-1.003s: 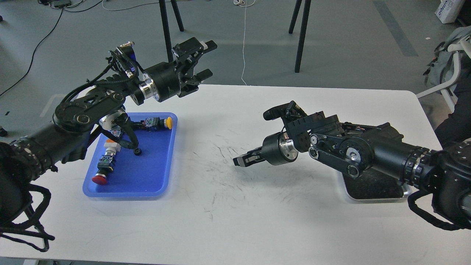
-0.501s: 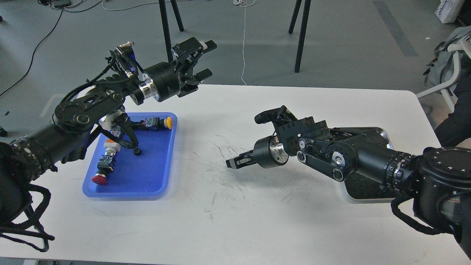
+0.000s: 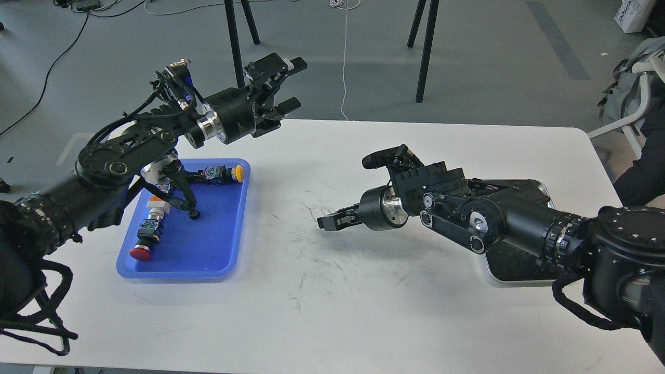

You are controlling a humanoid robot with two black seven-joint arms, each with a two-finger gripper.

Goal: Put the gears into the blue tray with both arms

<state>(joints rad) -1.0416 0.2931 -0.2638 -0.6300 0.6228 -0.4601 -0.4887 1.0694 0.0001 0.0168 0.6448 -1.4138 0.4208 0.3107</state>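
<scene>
Blue tray (image 3: 218,244), near left edge of white table (image 3: 363,311): one gear (image 3: 194,214) lies inside among push-button switches (image 3: 148,228).
Right gripper (image 3: 326,222), mid-table, points at tray well to its left; fingers close together, contents undeterminable.
Left gripper (image 3: 289,83), fingers spread and empty, raised past tray's far edge.

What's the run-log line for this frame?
left gripper: open, raised, empty | right gripper: low over table, state unclear | blue tray: one gear, switches | silver tray: mostly hidden
</scene>
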